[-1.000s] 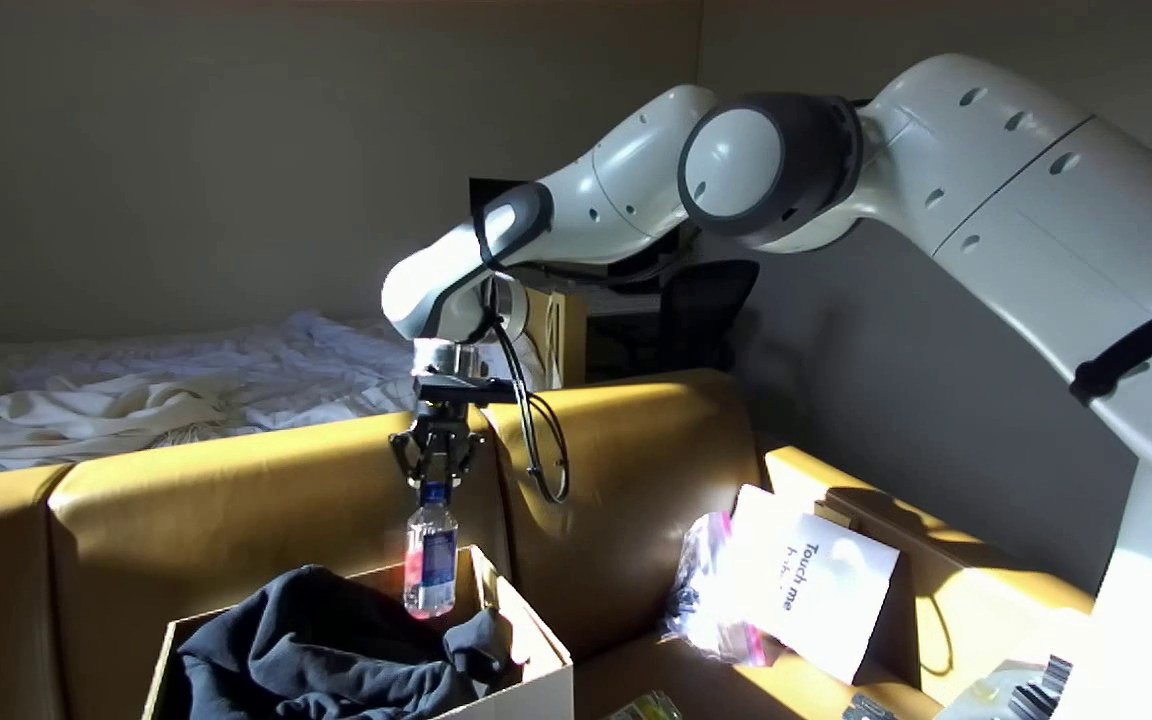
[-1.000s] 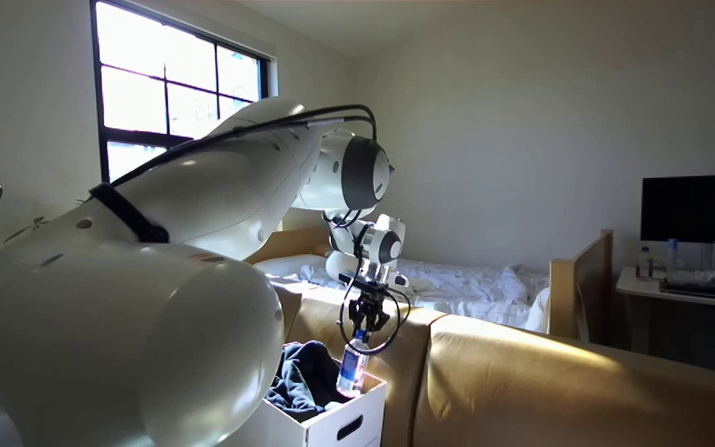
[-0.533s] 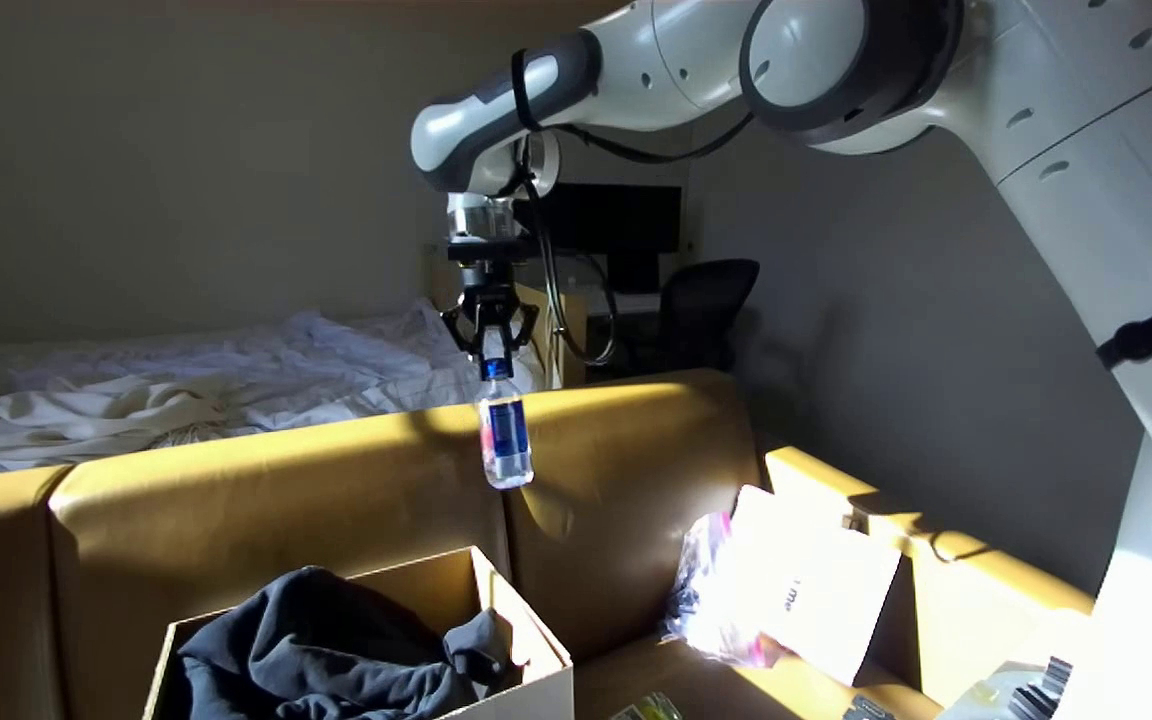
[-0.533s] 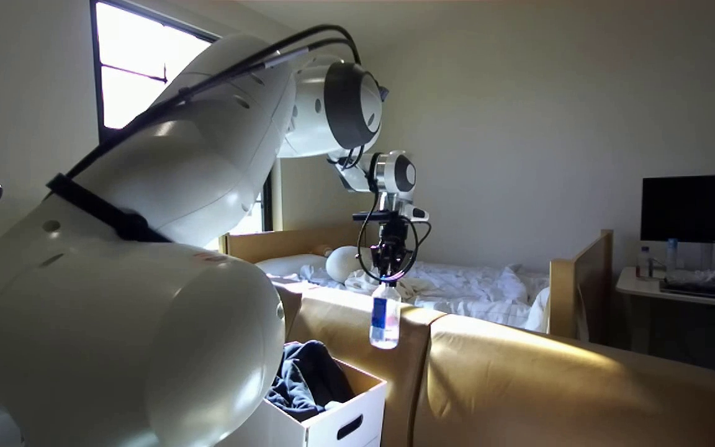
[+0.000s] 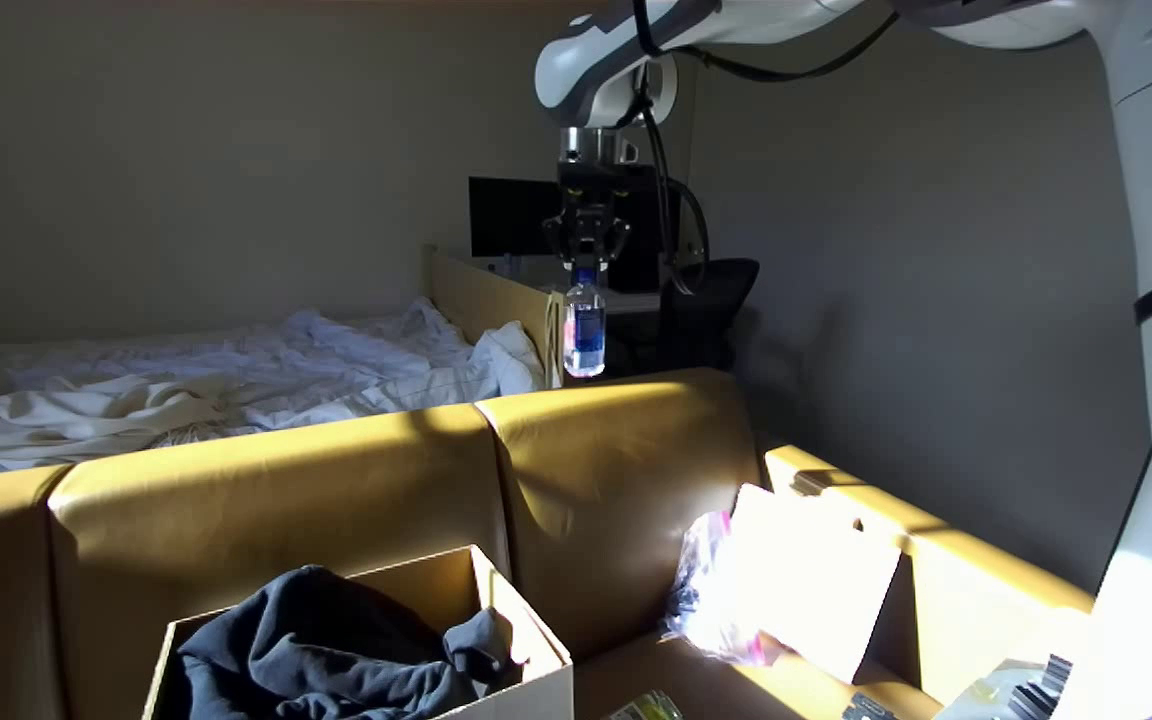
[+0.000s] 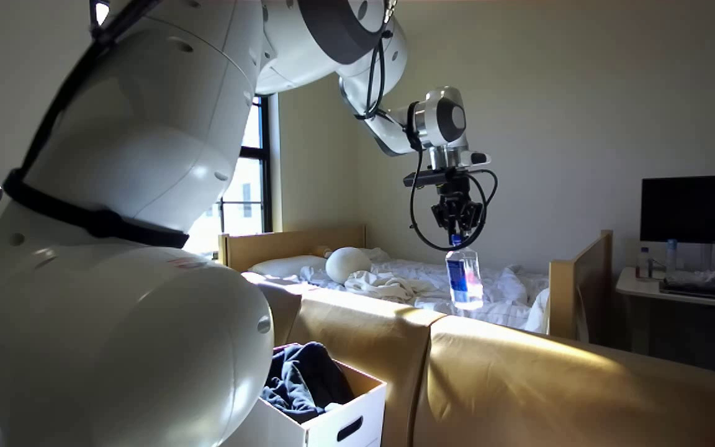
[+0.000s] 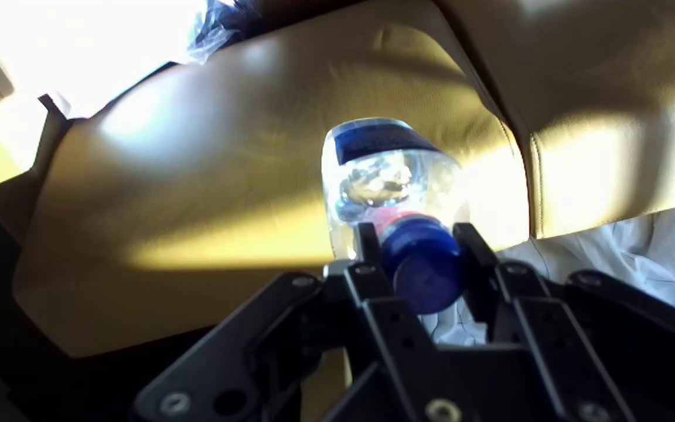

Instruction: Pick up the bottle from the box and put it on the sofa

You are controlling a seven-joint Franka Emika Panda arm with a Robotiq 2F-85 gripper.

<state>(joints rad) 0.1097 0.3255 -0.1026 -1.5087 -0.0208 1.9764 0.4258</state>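
Note:
My gripper [image 5: 585, 266] is shut on the blue cap of the bottle [image 5: 584, 332], a small clear bottle with a blue label. It hangs upright in the air, above the top edge of the sofa back in that exterior view. Gripper [image 6: 455, 238] and bottle [image 6: 465, 280] also show in the other-angle exterior view. In the wrist view, the fingers [image 7: 367, 243] stand on both sides of the cap, with the bottle [image 7: 372, 170] over the mustard-tan sofa [image 7: 238, 181]. The box [image 5: 536, 680] stands on the sofa [image 5: 626, 470], left of the bottle.
Dark cloth [image 5: 316, 640] fills much of the box. A white board [image 5: 806, 580] and a plastic bag [image 5: 701, 590] lean at the sofa's right end. A small packet [image 5: 648, 707] lies on the seat. A bed [image 5: 286, 365] stands behind the sofa back.
My gripper has lifted the bottle up out of the box and carried it to the right, above the sofa back. The box and cloth have not moved.

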